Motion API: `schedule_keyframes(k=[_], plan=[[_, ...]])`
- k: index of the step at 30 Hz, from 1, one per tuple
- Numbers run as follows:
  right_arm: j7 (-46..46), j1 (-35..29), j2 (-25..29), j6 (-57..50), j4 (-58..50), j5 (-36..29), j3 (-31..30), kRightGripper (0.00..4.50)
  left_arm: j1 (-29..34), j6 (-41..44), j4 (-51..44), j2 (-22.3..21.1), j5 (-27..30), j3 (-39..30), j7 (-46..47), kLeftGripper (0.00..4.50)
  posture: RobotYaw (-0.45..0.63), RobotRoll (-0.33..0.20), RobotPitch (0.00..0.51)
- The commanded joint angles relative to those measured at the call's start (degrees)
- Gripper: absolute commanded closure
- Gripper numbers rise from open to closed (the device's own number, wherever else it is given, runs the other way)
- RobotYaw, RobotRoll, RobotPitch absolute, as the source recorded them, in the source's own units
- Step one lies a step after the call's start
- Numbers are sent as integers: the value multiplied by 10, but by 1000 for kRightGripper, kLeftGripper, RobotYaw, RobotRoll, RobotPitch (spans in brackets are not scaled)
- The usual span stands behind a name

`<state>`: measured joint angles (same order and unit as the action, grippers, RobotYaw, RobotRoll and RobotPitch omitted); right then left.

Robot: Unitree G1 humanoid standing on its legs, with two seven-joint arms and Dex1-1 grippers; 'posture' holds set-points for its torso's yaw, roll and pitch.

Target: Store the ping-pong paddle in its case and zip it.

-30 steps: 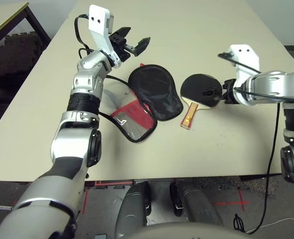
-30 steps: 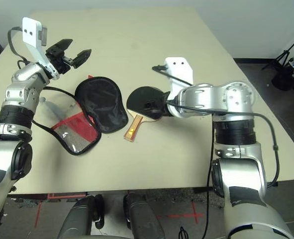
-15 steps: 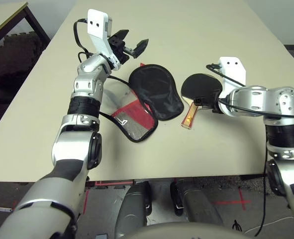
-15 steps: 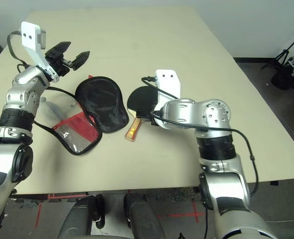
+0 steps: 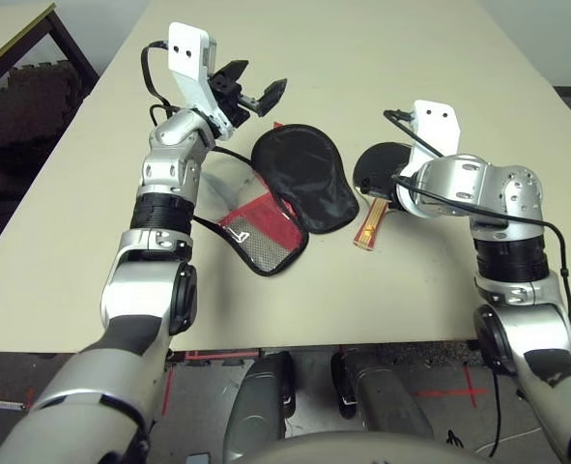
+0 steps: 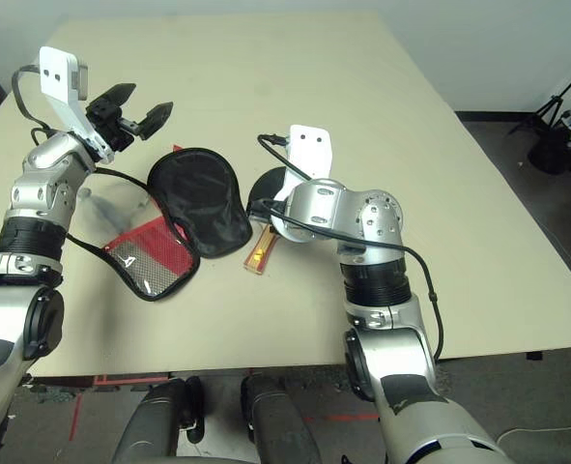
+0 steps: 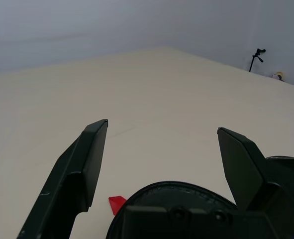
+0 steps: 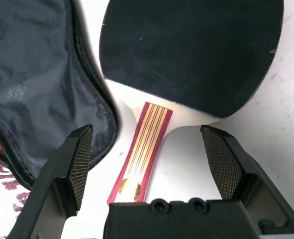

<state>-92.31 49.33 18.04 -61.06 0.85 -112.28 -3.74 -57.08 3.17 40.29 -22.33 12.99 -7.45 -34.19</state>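
The ping-pong paddle point(image 5: 374, 163) lies flat on the table, black blade away from me, striped handle point(image 8: 143, 149) pointing toward me. My right gripper point(image 8: 147, 134) hovers open just above it, one finger on each side of the handle, touching nothing. The case point(image 5: 302, 180) lies open just left of the paddle, with its black flap spread out and its red mesh half point(image 5: 257, 236) nearer me. My left gripper point(image 5: 250, 89) is open and empty, raised in the air beyond the case's far left edge.
The beige table point(image 5: 411, 58) runs wide beyond the paddle and to its right. A dark-legged beige side table point(image 5: 14, 39) stands off the far left corner. A tripod point(image 6: 556, 126) stands on the floor at the far right.
My right arm has swung in to the left and turned its wrist down, bringing the open gripper from the blade's right side to above the handle. The left arm has barely moved.
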Motion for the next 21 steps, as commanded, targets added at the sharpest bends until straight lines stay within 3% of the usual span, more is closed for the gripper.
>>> schedule_keyframes(k=[1, 21], plan=[[-2, 11, -4, -1, 19, -7, -15, 30, 13, 7, -15, 0, 0, -3, 4, 0, -231, 0, 177], [-2, 29, -14, -23, 117, -7, -34, 30, 48, 33, -68, -2, 4, -10, 24, 0, -199, 0, 202]])
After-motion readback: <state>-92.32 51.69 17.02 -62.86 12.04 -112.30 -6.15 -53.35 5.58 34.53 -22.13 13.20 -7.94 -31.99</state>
